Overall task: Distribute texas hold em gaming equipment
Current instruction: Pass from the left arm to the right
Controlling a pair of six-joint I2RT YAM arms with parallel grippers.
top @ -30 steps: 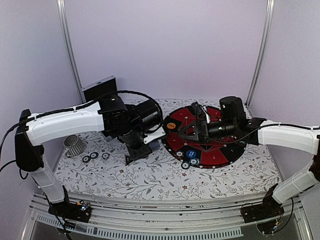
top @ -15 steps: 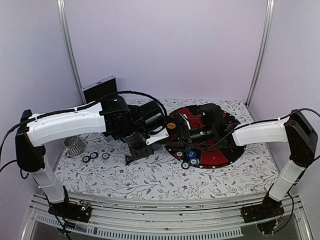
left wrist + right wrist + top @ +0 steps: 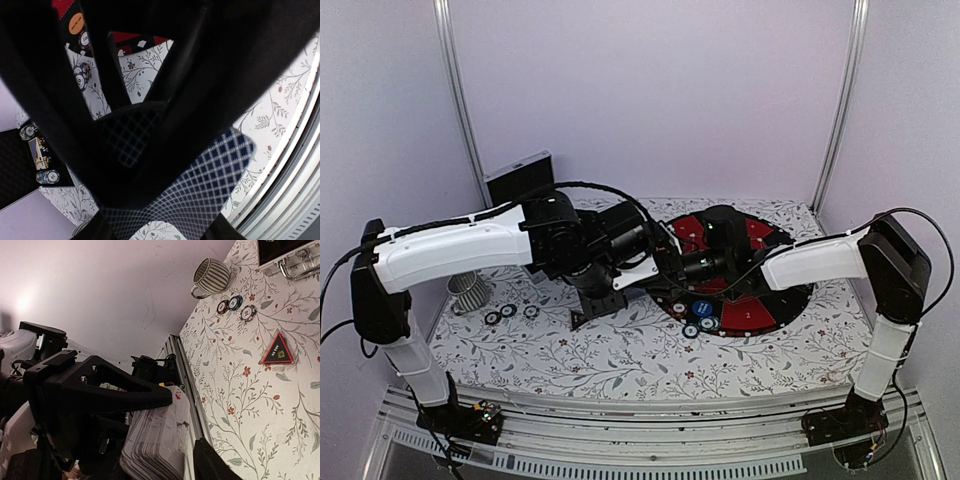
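Playing cards: a deck [image 3: 155, 440] with grey-blue lattice backs sits in the left gripper [image 3: 592, 305], held over the floral tablecloth [image 3: 620, 360] just off the left rim of the round red-and-black mat [image 3: 750, 315]. The left wrist view shows its top card [image 3: 205, 185] lying across the fingers.
Left gripper: closed on the deck, one finger on each of two opposite edges of it.
Right gripper [image 3: 672, 268]: it reaches across the mat to the deck's free end. Only one of its fingers [image 3: 210, 460] shows clearly, so although it is partly open, I cannot tell just how far or whether it is still closing.
Chips, left place: three chips [image 3: 507, 312] lie flat in a row just beside the striped cup [image 3: 470, 292].
Chips, mat: a cluster of chips [image 3: 698, 318] lies at the mat's near edge.
Marker: an orange marker disc [image 3: 76, 23] rests on the mat.
Case [image 3: 520, 175]: it stands at the back left, well apart from both arms.
Done, as I judge it: one place has its chips.
Left, as I judge it: no dealt card shows in any view, so the whole deal remains. The mat's chips and marker are also not yet shared out.
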